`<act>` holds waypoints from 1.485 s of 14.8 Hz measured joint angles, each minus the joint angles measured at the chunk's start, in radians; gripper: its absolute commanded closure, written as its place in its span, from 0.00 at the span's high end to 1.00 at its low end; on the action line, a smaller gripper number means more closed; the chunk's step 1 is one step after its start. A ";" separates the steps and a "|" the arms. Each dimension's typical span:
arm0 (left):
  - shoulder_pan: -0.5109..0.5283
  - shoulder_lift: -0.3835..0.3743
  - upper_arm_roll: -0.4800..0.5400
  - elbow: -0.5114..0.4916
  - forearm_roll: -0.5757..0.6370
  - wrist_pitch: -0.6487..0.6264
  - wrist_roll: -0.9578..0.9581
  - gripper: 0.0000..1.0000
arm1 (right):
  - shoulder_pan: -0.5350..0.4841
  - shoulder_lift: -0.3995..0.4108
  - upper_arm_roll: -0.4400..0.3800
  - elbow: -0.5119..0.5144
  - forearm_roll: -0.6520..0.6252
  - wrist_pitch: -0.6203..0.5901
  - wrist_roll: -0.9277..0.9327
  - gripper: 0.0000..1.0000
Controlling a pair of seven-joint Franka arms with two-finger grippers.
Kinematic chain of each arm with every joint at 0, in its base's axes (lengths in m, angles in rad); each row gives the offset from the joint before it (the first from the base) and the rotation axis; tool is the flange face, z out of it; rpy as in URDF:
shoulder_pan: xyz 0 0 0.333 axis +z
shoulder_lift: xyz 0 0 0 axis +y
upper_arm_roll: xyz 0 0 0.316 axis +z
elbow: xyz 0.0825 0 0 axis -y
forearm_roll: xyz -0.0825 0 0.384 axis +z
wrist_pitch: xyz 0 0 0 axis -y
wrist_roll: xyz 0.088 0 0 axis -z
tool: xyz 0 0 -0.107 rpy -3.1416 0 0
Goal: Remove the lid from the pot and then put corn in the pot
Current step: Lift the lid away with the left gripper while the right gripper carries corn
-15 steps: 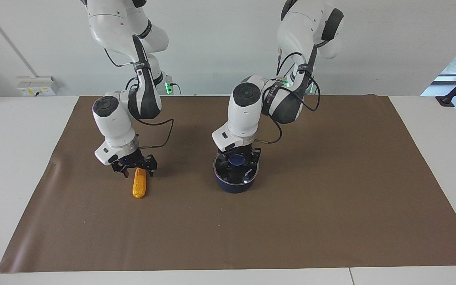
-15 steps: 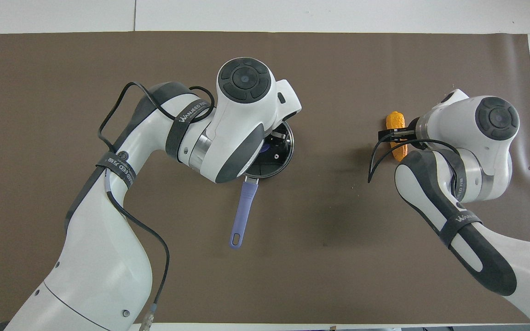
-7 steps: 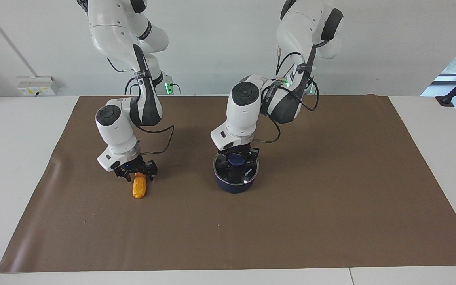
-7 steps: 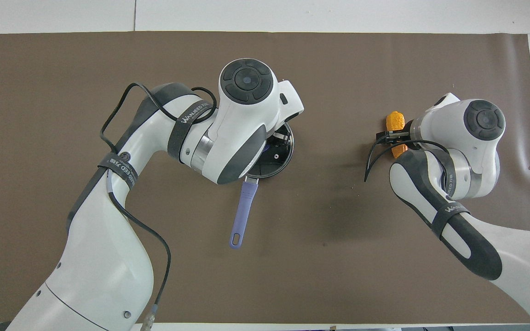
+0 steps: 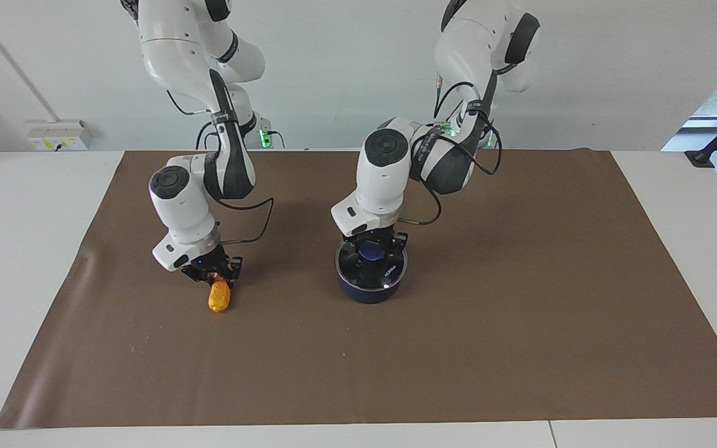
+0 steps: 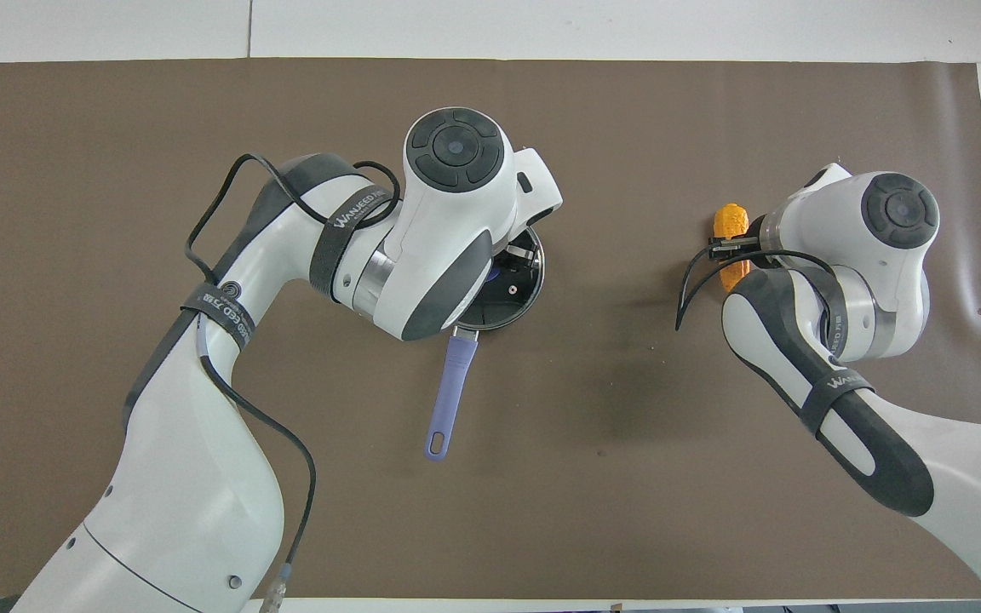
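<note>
Facing view, left to right. Right gripper [image 5: 215, 274] is down at the corn [image 5: 218, 297], toward the right arm's end of the counter [image 5: 22, 249]. Jaws closed on the cob's middle; one end of the cob sticks out from the jaws, away from the robots, lying on the brown mat [image 5: 520, 311]. Overhead view: corn [image 6: 730, 223] pokes out past the right gripper [image 6: 733, 255], wrist covers the rest.

Mid-counter: pot [image 5: 371, 287] on the mat, lid [image 5: 372, 269] on top of it. Left gripper [image 5: 374, 246] is down on the lid, jaws either side of the blue knob [image 5: 371, 251]; cannot tell if they are squeezing it or just around it. Lid looks seated on the pot rim, not raised. Overhead: left wrist hides most of the pot [image 6: 518, 294]; the pot's handle [image 6: 448, 400] points from under the jaws toward the robots. Corn and pot well apart.
</note>
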State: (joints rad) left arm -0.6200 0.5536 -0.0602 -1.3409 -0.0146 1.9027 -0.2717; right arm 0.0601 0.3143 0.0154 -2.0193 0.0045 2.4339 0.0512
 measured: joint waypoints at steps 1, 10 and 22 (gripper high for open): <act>0.000 0.000 0.000 0.000 -0.008 0.000 0.000 0.25 | 0.001 0.000 0.000 0.027 0.000 -0.045 0.000 0.00; 0.053 -0.118 0.021 0.006 -0.092 -0.093 -0.003 0.13 | 0.104 -0.019 0.004 0.326 0.005 -0.432 0.127 0.00; 0.566 -0.202 0.041 -0.126 -0.089 -0.220 0.301 0.06 | 0.491 0.222 0.013 0.614 0.006 -0.348 0.690 0.00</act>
State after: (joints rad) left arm -0.0541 0.3515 -0.0192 -1.4664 -0.1040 1.6828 0.0290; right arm 0.5510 0.5365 0.0279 -1.4055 0.0103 2.0862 0.7417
